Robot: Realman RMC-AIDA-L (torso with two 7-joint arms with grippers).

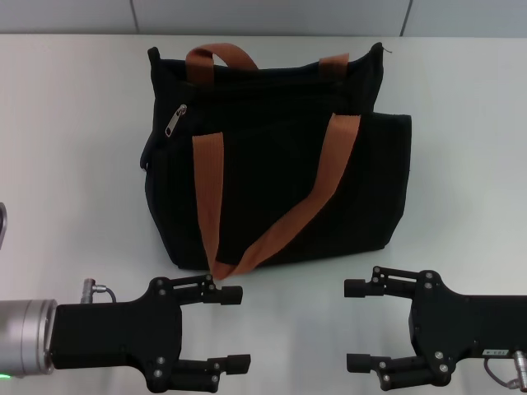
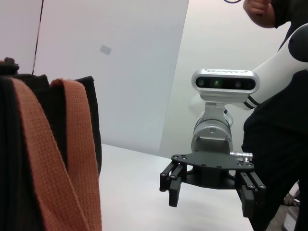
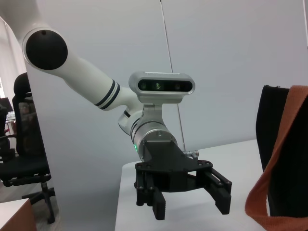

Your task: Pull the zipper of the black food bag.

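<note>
The black food bag [image 1: 272, 181] stands upright in the middle of the white table [image 1: 74, 164], one of its two orange-brown strap handles [image 1: 210, 189] hanging down the front, the other up at the top. The small silver zipper [image 1: 176, 120] hangs at the bag's upper left corner. My left gripper [image 1: 235, 327] is open and empty, low in front of the bag's left side. My right gripper [image 1: 356, 325] is open too, level with it on the right. Both stand apart from the bag, fingertips facing each other. The left wrist view shows the bag [image 2: 9, 144] and the right gripper [image 2: 210, 195]; the right wrist view shows the bag [image 3: 272, 144] and the left gripper [image 3: 187, 199].
A person in dark clothes [image 2: 279, 125] stands behind my right arm. An office chair [image 3: 24, 159] sits off the table beyond my left arm. A wall [image 1: 263, 15] runs along the table's far edge.
</note>
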